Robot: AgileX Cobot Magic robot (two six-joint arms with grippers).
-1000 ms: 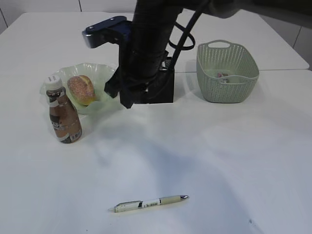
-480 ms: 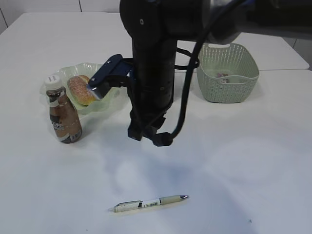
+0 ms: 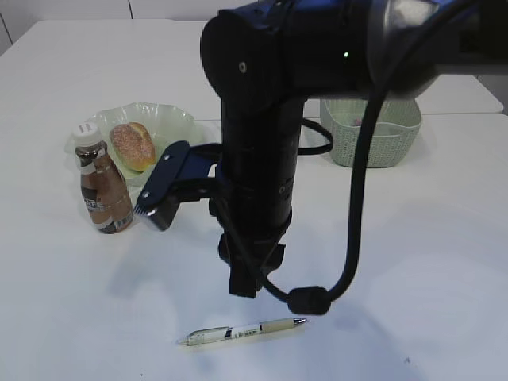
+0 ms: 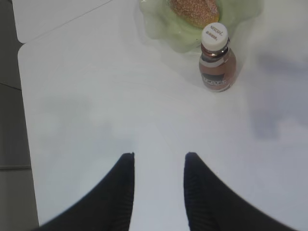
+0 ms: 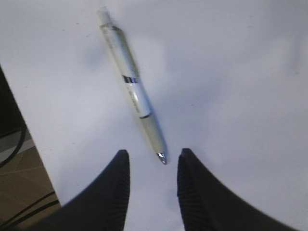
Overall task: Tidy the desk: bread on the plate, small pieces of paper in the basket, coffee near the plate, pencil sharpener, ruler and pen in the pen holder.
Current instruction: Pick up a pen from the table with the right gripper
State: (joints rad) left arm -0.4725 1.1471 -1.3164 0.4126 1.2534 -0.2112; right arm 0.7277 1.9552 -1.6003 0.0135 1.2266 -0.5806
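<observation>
The bench (image 3: 444, 262) was plain white. The pen (image 3: 242, 331) was cream and white with a dark band and a silver tip. The bread (image 3: 132, 146) was golden-brown with a pale speckled top, on a translucent pale green plate (image 3: 171, 121). The coffee (image 3: 104, 189) showed brown through clear plastic, with a white cap and brown label. The basket (image 3: 381, 135) was sage green with a woven pattern. The right hand (image 5: 153, 166) was black, its fingers finely ribbed.
</observation>
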